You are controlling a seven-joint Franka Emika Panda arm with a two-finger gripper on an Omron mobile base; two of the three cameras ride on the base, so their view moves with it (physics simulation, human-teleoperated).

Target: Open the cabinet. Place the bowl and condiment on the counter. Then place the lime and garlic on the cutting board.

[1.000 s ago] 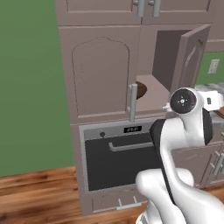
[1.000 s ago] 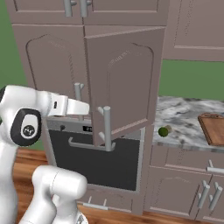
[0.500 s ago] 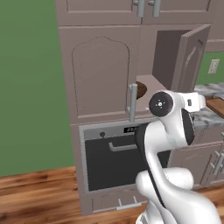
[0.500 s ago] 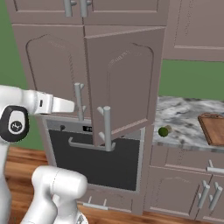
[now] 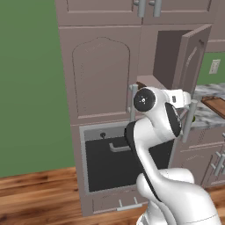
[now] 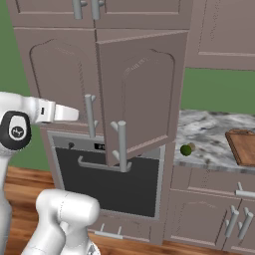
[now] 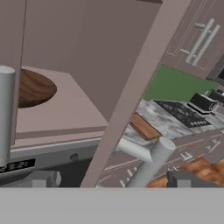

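Note:
The cabinet's arched door [image 6: 142, 94] stands swung open, its grey bar handle [image 6: 122, 145] facing out. In the hand view my gripper [image 7: 114, 179] is open, its two fingertips wide apart, and the door's edge [image 7: 140, 87] and bar handle [image 7: 151, 155] lie just ahead between them, untouched. The dark wooden bowl [image 7: 33, 87] rests on the shelf inside the cabinet. On the marble counter [image 6: 209, 130] the lime [image 6: 186, 150] and garlic [image 6: 192, 147] sit side by side, left of the cutting board [image 6: 242, 147]. The condiment is out of view.
A black built-in oven [image 5: 114, 162] sits below the cabinet, with its bar handle [image 6: 102, 164] sticking out. The closed left arched door [image 5: 101, 74] has its own handle [image 6: 89, 117]. A stovetop [image 7: 183, 111] lies farther along the counter. The floor is wood.
My arm has swung leftward in both base views, drawing the hand back from the door. The door stays open as before, and the jaws stay wide.

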